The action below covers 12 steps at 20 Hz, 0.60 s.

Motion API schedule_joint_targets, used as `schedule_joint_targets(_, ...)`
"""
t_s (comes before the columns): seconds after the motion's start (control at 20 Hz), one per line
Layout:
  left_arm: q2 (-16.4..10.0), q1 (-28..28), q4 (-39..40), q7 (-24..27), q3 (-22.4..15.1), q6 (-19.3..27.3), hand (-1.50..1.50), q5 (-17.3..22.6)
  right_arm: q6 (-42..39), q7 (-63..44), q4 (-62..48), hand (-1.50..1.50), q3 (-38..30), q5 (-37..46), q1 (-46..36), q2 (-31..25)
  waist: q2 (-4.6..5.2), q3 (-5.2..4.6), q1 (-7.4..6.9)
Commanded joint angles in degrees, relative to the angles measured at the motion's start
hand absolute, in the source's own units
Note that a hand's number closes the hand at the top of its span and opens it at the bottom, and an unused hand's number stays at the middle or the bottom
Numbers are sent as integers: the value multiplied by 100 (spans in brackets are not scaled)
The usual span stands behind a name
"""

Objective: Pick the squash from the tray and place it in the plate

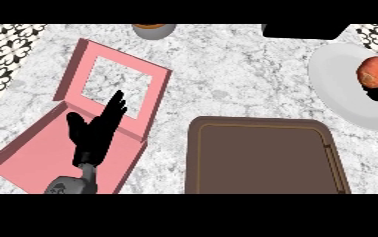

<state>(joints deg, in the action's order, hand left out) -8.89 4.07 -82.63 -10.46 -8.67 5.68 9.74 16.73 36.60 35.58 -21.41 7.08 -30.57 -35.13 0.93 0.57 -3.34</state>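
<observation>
Squash: orange-red, rounded, in right hand over white plate at right edge, partly cut off; off brown tray. Probably stiff, smooth-skinned, moderately heavy; best wrapped round middle. Left hand over pink box, fingers straight, holding nothing. Right hand partly seen under squash.

Veined grey marble-look counter, matt brown tray, matt pink box, smooth white plate

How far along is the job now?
Placing looks under way: the tray holds nothing, and an orange-red thing, likely the squash, is in the right hand over the plate at the right edge. Nothing is in the left hand: it rests open over the pink box. Letting go of the squash on the plate is left.
</observation>
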Motion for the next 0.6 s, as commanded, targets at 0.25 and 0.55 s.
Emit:
schedule_joint_targets(0.25,40,63,242,-81,-166,-180,0,-42,-318,-650,-1723,-150,756,1069,-546,-586,180,-17,-292)
schedule_joint_targets(0.55,116,217,403,-106,-90,-18,0,-117,-1046,-226,-2127,-150,603,862,-970,-357,175,4,-224)
